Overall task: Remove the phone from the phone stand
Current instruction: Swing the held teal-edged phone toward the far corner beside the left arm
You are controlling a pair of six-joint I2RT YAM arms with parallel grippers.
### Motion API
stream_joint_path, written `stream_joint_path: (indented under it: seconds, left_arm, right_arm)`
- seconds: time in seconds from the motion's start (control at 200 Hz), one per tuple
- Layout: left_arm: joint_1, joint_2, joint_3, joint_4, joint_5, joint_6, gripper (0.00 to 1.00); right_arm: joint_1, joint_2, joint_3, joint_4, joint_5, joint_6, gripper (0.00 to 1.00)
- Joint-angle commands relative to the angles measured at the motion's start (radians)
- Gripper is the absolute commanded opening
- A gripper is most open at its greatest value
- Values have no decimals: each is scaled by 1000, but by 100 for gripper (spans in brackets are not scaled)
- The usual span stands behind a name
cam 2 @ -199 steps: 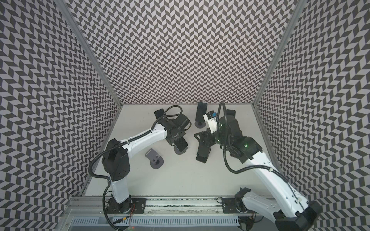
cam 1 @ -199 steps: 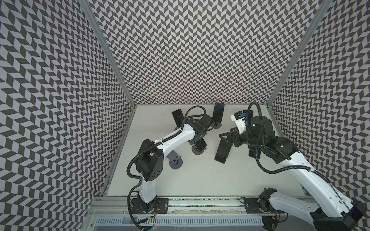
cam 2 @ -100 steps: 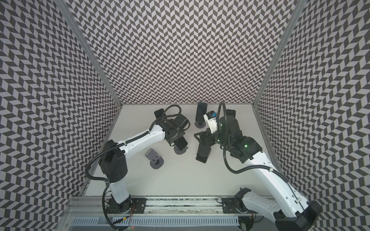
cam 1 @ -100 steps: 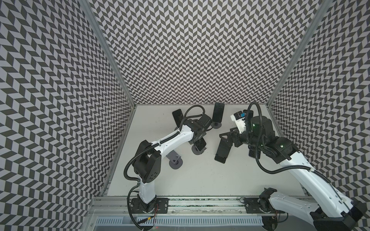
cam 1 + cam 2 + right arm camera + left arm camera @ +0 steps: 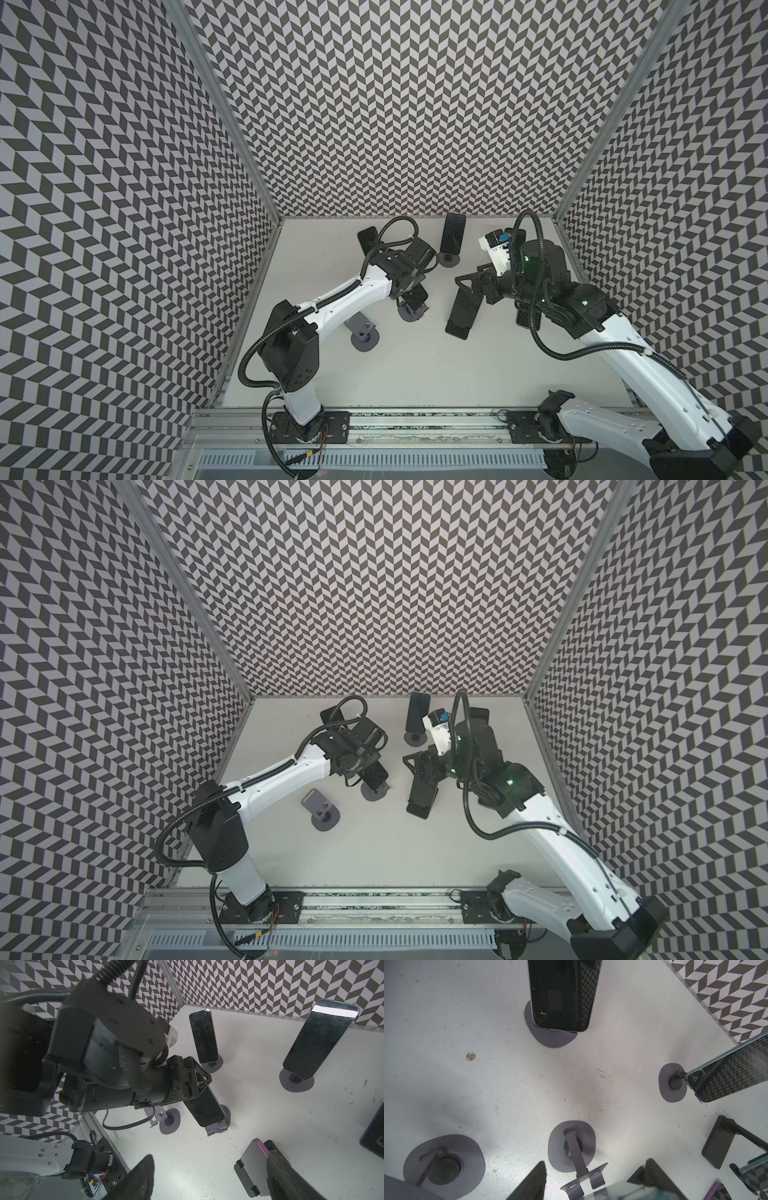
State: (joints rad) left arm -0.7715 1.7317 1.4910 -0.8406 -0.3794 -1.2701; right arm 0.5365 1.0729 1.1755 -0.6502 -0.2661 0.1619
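Observation:
A dark phone leans on a grey phone stand mid-table. My left gripper is shut on the phone's upper part, across its width. The phone's lower end is at the stand's cradle; I cannot tell whether it still rests in it. My right gripper hangs open to the right, over a dark slab lying on the table. One of its fingers overlaps that slab's pink-edged end.
An empty grey stand is left of the held phone. Other phones stand on stands at the back left and back centre. Patterned walls close three sides.
The left arm's elbow has swung slightly left while its gripper stays on the phone at the stand. The right arm has not visibly moved.

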Motion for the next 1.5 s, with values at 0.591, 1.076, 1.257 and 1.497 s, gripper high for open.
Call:
stream_joint_path:
  seconds: [0.591,1.076,1.257,1.497]
  left_arm:
    - [0,-96,5,48,-33,34,66]
    - [0,-167,-21,96,-16,112,66]
    - [10,-194,-42,142,4,173,66]
    - [35,-215,-54,181,52,256,66]
  right_arm:
    - [3,14,53,57,11,9,81]
    - [4,4,64,88,6,17,80]
    - [4,5,65,87,-5,19,80]
    - [5,14,72,86,-16,22,79]
